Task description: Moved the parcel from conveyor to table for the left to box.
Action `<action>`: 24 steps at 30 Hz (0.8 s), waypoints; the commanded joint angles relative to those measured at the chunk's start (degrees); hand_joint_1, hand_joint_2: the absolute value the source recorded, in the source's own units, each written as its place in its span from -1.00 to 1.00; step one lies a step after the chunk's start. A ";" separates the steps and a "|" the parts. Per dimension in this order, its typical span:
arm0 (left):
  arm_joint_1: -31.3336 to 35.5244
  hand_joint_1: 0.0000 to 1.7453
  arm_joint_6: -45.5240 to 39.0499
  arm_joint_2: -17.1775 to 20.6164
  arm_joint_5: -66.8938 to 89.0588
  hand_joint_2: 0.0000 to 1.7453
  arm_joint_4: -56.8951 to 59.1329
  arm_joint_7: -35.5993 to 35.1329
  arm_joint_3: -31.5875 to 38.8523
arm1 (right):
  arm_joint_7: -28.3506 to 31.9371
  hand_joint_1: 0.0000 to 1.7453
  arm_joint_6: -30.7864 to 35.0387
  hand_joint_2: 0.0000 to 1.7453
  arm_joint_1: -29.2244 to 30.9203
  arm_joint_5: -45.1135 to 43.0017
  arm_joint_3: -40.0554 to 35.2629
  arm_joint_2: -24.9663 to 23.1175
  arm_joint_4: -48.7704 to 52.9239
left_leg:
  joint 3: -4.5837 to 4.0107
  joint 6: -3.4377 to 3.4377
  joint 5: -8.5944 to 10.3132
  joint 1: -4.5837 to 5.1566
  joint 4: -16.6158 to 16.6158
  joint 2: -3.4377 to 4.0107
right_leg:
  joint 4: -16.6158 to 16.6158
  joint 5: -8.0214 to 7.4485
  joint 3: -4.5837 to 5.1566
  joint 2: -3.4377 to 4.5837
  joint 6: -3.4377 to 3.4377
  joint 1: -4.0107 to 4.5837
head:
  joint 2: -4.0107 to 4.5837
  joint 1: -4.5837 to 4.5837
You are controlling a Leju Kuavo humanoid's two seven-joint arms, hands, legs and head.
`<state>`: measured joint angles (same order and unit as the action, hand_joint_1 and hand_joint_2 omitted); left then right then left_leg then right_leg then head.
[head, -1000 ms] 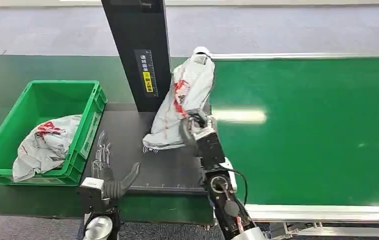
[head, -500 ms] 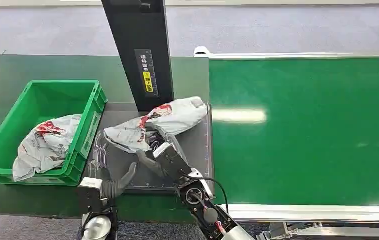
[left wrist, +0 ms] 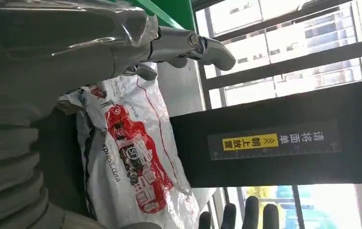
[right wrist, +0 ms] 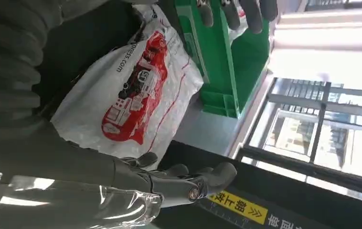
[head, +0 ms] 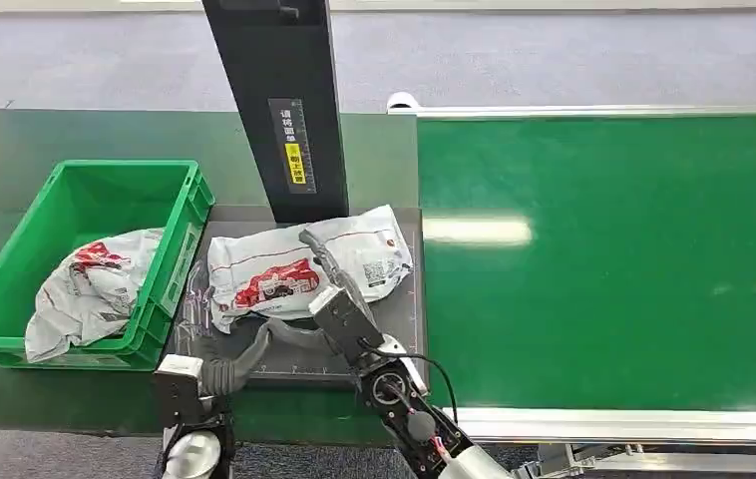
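The white parcel (head: 294,267) with red print lies flat on the dark table plate (head: 399,309), between the green box (head: 187,215) and the conveyor (head: 603,249). My right hand (head: 332,294) is at the parcel's near edge, its fingers (head: 316,245) stretched out over the bag and holding nothing. The right wrist view shows the same parcel (right wrist: 131,95) beyond spread fingers (right wrist: 188,179). My left hand (head: 239,361) hovers open at the plate's near-left corner, just short of the parcel (left wrist: 136,167).
The green box holds another white and red parcel (head: 90,284). A black post (head: 279,110) with a yellow label stands right behind the plate. The green conveyor belt runs along the right side, with a metal rail (head: 633,424) at its near edge.
The right hand swung the parcel from upright at the conveyor's edge leftward and down onto the plate, then let go. The parcel now lies flat. The left hand barely moved.
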<state>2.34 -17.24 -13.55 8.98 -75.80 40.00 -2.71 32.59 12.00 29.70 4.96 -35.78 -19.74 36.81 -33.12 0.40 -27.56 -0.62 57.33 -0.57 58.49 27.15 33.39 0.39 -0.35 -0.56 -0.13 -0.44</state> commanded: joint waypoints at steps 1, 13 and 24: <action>1.39 -1.00 0.54 0.85 -0.49 1.00 3.35 0.00 0.22 | 3.25 -1.00 -3.76 1.00 1.04 -0.76 2.78 -0.26 -2.57 | 0.06 0.00 0.02 0.00 -0.06 0.00 | -0.07 -0.01 -0.07 -0.05 0.02 0.01 | 0.00 0.00; 3.80 -1.00 -6.79 2.25 9.05 1.00 8.38 0.00 -4.49 | 7.41 -1.00 -15.86 1.00 -13.32 0.96 17.38 2.99 35.95 | -0.07 -0.03 0.07 -0.02 -0.04 -0.27 | -0.12 0.01 -0.02 -0.34 0.00 0.03 | 0.02 0.04; 12.77 -1.00 -14.34 0.37 20.81 1.00 21.71 0.00 -6.26 | 7.41 -1.00 -10.38 1.00 -22.32 -1.97 25.51 5.42 58.06 | -0.03 -0.03 0.08 0.01 -0.06 -0.41 | -0.16 0.03 -0.09 -0.49 -0.01 -0.01 | 0.00 -0.02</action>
<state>9.00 -28.94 -12.66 26.93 -64.28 40.00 -5.84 39.95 7.11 14.08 10.14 -20.04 -17.22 81.56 -33.16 0.39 -27.57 -0.60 57.35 -0.56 58.46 27.14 33.50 0.37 -0.35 -0.59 -0.13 -0.46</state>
